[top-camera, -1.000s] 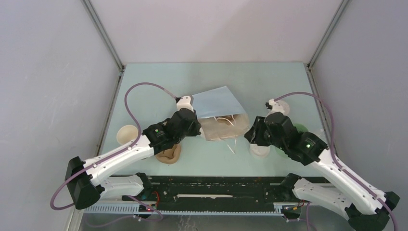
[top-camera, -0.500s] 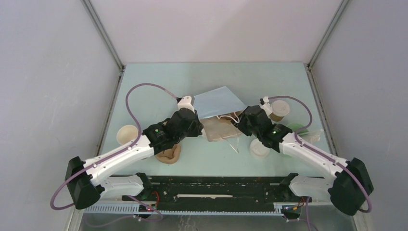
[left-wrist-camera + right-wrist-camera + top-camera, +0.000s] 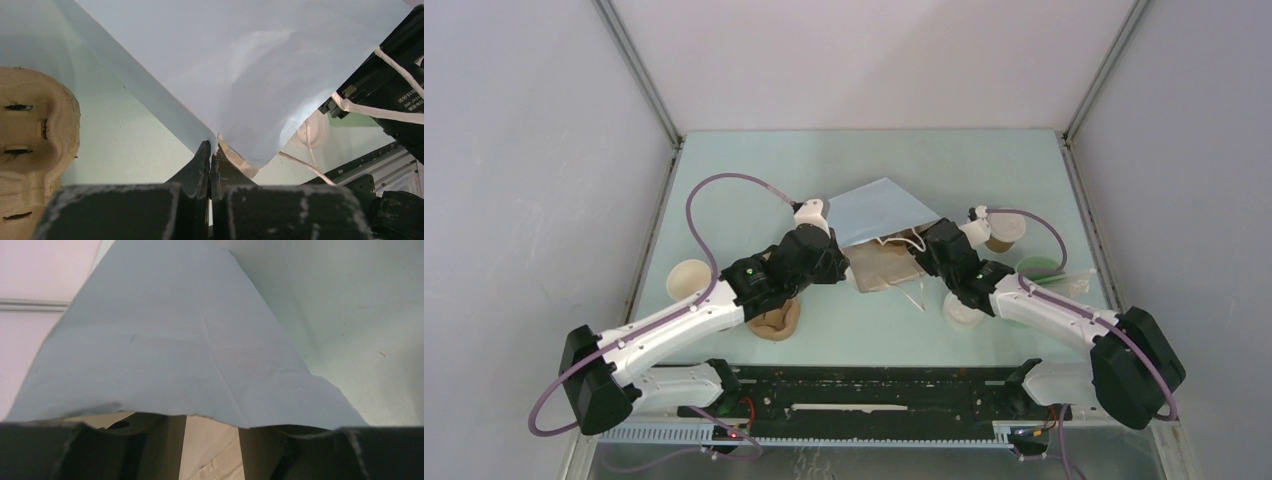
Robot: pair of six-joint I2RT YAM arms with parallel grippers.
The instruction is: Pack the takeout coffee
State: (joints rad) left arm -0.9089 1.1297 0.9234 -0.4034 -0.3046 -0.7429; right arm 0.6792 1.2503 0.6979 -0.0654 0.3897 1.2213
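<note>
Pale green table (image 3: 754,180) is carrying everything in view. Blue paper bag (image 3: 879,208) with a brown lining is lying on its side mid-table, its mouth facing the arms and a white cord handle (image 3: 917,298) trailing out onto the table. Left gripper (image 3: 212,159) is pinching the near edge of the bag's upper panel, with its jaws pressed fully together on the paper. Right gripper (image 3: 211,426) is sitting at the right side of the bag's mouth. Its jaws are standing partly apart, the blue panel is lying across the fingers, and brown lining is showing in the gap; no clamp on anything is showing. Moulded pulp carrier (image 3: 774,322) is resting beside the left forearm, outside the bag. Green cup (image 3: 1039,268) is standing near the right arm, and a pale cup (image 3: 689,278) is standing at the table's left side. Takeout coffee (image 3: 1004,230) is standing upright on the table just right of the bag, beside the right wrist, outside both bag and carrier.
</note>
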